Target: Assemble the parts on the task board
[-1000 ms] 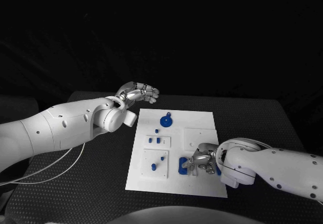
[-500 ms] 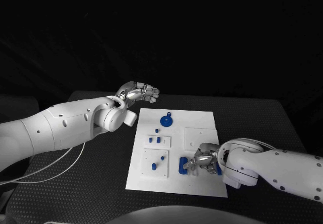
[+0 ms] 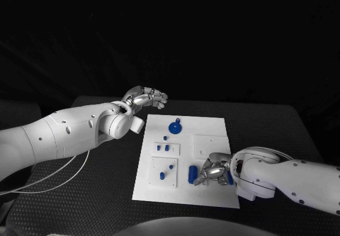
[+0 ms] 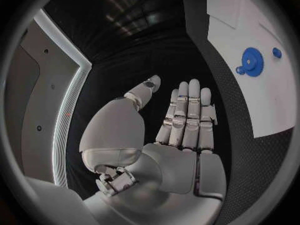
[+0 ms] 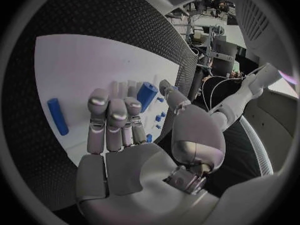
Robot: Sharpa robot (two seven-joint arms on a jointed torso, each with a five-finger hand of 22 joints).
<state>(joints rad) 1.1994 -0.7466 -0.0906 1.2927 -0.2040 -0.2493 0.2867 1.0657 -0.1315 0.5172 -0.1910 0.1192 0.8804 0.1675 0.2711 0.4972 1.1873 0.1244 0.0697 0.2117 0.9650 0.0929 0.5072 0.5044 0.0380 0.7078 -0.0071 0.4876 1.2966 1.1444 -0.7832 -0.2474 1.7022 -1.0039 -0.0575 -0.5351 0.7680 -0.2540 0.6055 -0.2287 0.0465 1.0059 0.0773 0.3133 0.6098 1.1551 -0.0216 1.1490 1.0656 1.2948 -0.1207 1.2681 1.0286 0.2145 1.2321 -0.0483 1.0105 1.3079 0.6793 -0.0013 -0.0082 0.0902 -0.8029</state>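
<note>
Both robot hands empty: right robot hand point(image 3: 212, 172) over task board point(image 3: 210, 129) near edge

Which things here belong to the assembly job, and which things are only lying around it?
Belong to the job:
- task board
- blue gear
- blue bar
- small blue pieces
- right hand, over the board
- left hand, raised beyond the board

Only lying about:
- black table
- white cable

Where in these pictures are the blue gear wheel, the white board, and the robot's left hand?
blue gear point(image 3: 174, 128), head view, the middle of the disc.
task board point(image 3: 210, 128), head view, bare far corner area.
left hand point(image 4: 178, 130), left wrist view, on the straight fingers above the palm.
</note>
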